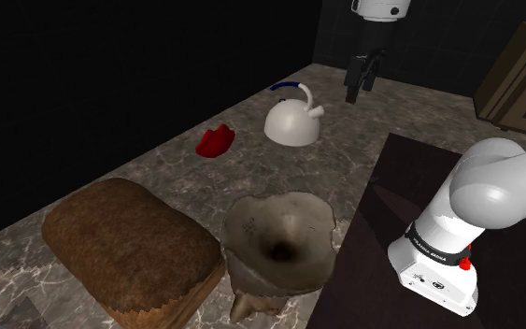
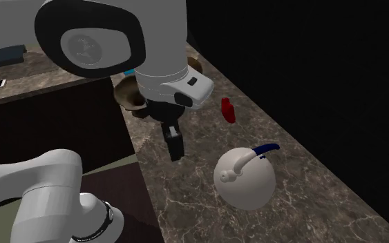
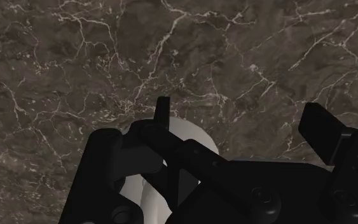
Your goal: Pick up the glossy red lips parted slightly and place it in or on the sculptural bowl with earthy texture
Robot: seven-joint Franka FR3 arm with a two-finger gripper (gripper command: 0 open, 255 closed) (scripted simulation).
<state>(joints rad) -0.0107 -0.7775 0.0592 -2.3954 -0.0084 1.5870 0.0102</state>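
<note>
The glossy red lips [image 1: 216, 141] lie on the dark marble counter, left of a white kettle in the shoulder view; they also appear as a small red shape [image 2: 227, 110] near the counter's far edge. The earthy, rough-rimmed bowl [image 1: 281, 241] stands nearer the stand, and its rim [image 2: 132, 91] peeks from behind the arm. My gripper [image 1: 354, 93] hangs above the counter, beyond and right of the kettle, far from the lips. Seen from the wrist, the gripper [image 3: 242, 119] is open, its fingers [image 3: 163, 109] apart over marble with part of the white kettle in view between them.
A white kettle [image 1: 294, 120] with a blue handle sits between gripper and lips, also seen as the kettle [image 2: 244, 178]. A large brown loaf-like block [image 1: 130, 248] lies left of the bowl. The dark stand [image 1: 382, 234] borders the counter. Black area lies beyond the counter's far edge.
</note>
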